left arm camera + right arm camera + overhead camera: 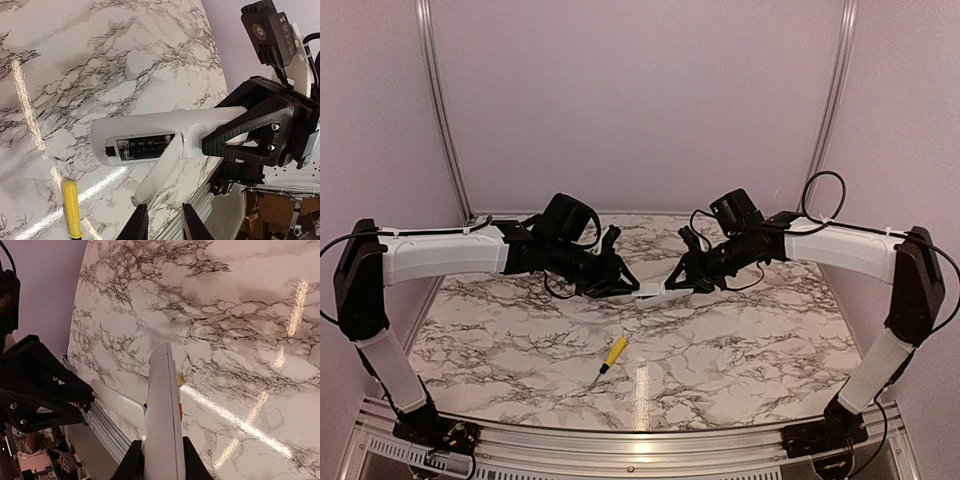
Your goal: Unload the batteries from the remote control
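Observation:
My right gripper point(161, 445) is shut on one end of the white remote control point(162, 400) and holds it above the table, as the top view point(652, 293) also shows. In the left wrist view the remote point(150, 122) shows its open compartment with two dark batteries point(145, 146) side by side inside. The small white cover piece point(157, 172) hangs slanted from the compartment's edge. Its free end is just above my left gripper point(163, 210), which is open with its fingers apart and holds nothing. The right gripper point(250, 135) grips the remote's right end.
A yellow-handled screwdriver point(612, 353) lies on the marble table point(740, 350) in front of the grippers, and also shows in the left wrist view point(71, 210). The metal rail of the table's near edge point(640, 445) runs below.

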You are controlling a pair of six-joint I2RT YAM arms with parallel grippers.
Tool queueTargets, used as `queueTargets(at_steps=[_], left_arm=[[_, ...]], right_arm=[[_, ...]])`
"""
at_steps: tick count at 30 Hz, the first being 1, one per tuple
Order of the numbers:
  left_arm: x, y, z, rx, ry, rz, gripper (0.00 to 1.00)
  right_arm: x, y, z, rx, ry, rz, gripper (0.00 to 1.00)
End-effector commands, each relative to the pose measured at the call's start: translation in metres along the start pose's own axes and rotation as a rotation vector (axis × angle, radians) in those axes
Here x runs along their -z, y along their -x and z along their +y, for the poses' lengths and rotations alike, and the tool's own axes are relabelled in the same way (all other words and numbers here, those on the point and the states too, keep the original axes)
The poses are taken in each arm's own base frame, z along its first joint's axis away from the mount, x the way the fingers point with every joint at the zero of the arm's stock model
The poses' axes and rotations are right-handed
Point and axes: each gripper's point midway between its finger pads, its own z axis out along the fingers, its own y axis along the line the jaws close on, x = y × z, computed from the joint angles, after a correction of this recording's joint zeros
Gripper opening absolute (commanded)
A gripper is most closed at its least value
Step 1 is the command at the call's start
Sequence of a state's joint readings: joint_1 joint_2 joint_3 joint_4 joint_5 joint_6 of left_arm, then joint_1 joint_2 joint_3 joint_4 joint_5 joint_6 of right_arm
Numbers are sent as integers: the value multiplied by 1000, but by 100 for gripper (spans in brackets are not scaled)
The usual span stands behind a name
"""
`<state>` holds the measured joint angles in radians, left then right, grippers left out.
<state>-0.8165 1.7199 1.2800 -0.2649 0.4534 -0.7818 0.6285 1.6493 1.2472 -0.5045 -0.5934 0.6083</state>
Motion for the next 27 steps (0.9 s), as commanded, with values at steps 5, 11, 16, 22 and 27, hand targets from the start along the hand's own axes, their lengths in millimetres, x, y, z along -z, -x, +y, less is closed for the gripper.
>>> queueTargets(at_steps=[5, 11, 16, 22, 27], left_arm=[[-18, -2, -7, -18, -57, 27, 24], [-25, -4, -4, -13, -62, 43, 23], [-29, -5, -2, -16, -63, 53, 23], [-35, -7, 3, -18, -57, 71, 23], [-39, -9, 8, -19, -45, 86, 22]], right_arm=[[6, 19, 16, 52, 36, -46, 0], [5, 18, 11, 45, 17, -47, 0], [3, 17, 7, 36, 9, -48, 0], [-1, 15, 2, 22, 8, -47, 0], [-5, 13, -5, 14, -3, -41, 0]])
